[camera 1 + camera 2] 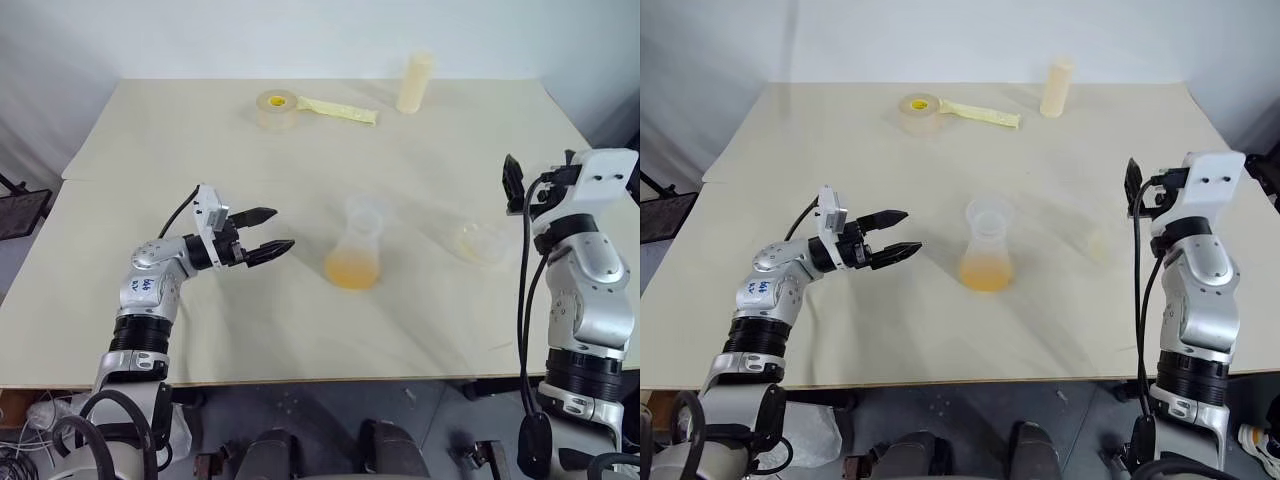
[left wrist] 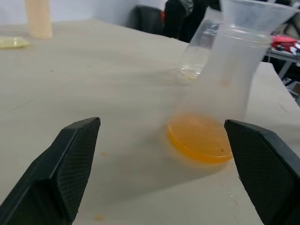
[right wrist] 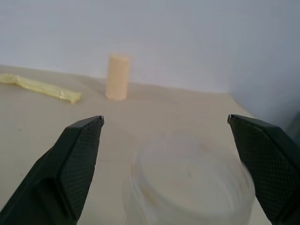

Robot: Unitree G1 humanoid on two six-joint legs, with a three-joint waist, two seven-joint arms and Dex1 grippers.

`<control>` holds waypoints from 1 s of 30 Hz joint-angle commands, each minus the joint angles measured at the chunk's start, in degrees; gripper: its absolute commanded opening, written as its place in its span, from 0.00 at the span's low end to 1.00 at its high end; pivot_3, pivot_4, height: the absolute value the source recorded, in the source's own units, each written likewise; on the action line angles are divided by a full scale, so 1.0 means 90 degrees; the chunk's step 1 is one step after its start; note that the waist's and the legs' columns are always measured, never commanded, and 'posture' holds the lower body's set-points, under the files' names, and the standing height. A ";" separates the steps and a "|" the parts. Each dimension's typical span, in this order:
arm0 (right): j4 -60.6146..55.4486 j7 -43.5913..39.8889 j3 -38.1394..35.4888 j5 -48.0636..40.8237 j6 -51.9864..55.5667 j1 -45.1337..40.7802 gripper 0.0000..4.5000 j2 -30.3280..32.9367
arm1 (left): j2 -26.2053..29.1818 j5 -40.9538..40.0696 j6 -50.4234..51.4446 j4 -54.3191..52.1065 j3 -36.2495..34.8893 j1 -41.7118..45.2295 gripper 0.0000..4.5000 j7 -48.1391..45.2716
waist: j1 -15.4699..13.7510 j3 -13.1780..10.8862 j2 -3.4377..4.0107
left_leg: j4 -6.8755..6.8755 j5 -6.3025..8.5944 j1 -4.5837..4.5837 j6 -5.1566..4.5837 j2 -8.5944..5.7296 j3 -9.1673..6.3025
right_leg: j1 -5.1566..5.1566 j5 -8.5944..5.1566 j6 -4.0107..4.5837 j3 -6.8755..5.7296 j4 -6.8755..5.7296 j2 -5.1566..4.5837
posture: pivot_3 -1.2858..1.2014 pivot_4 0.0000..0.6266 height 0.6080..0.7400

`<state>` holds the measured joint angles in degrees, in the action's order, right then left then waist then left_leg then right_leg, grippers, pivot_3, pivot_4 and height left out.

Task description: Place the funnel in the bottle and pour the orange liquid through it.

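Note:
The bottle point(image 1: 354, 255) stands at the middle of the table, clear, with a wide base and a narrower neck. The funnel point(image 1: 362, 209) sits in its neck, its wide rim point(image 2: 255, 11) up. Orange liquid point(image 2: 199, 145) lies as a shallow layer in the bottle's base. My left gripper point(image 1: 283, 228) is open and level, pointing at the bottle from its left, a short way off, and holds nothing. My right gripper point(image 1: 514, 182) is raised at the right, open and empty, above a clear empty vessel point(image 3: 187, 183).
The clear empty vessel point(image 1: 478, 243) rests right of the bottle and stands upright. A tape roll point(image 1: 277, 107) with a yellow strip point(image 1: 340, 110) and a cream cylinder point(image 1: 415, 83) stand at the far edge.

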<state>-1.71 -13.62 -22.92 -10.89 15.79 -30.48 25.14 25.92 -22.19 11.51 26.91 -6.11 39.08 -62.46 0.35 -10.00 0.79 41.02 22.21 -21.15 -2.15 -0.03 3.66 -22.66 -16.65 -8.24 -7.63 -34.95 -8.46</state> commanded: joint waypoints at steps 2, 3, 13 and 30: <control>-0.0290 -0.0119 -0.0153 -0.0331 -0.0027 -0.0289 0.99 0.0339 | 0.0135 -0.0084 0.0444 -0.0483 -0.0029 -0.0115 1.00 0.0157 | 0.0000 0.0000 0.0000 | -0.0001 0.0000 0.0000 0.0000 0.0000 0.0000 | 0.0000 0.0000 0.0000 0.0000 0.0000 0.0000 | 0.52 0.24 1.00; -0.0370 -0.0215 -0.0135 -0.0418 -0.0001 -0.0328 0.99 0.0414 | 0.0149 -0.0079 0.0562 -0.0534 -0.0019 -0.0122 1.00 0.0201 | 0.0001 0.0000 0.0000 | -0.0001 0.0000 0.0000 0.0000 0.0000 0.0000 | 0.0000 0.0000 0.0000 0.0000 0.0001 0.0000 | 0.52 0.24 1.00; -0.2326 -0.2989 -0.0181 -0.2395 0.1099 0.1265 0.99 0.1883 | 0.0369 -0.0272 0.0617 -0.0850 -0.0214 -0.0346 1.00 -0.0040 | -0.0044 -0.0001 -0.0003 | -0.0002 0.0001 -0.0004 0.0000 -0.0002 -0.0001 | 0.0004 0.0000 0.0000 -0.0008 0.0007 0.0000 | 0.52 0.24 1.00; -0.1663 -0.5200 0.0280 -0.2091 -0.0218 0.4057 0.99 0.2291 | 0.0715 -0.1161 -0.0852 -0.1704 -0.0553 -0.1466 1.00 -0.2072 | -0.0183 -0.0008 -0.0017 | 0.0018 -0.0002 0.0009 -0.0007 0.0002 0.0021 | 0.0021 0.0004 -0.0007 0.0003 0.0034 -0.0005 | 0.52 0.24 1.00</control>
<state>-16.96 -60.07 -20.12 -29.35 14.99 6.71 46.10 31.63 -30.30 3.92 14.02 -9.50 26.43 -80.23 -1.30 -10.07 0.64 41.15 22.19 -21.08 -2.22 -0.02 3.84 -22.47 -16.62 -8.31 -7.61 -34.65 -8.51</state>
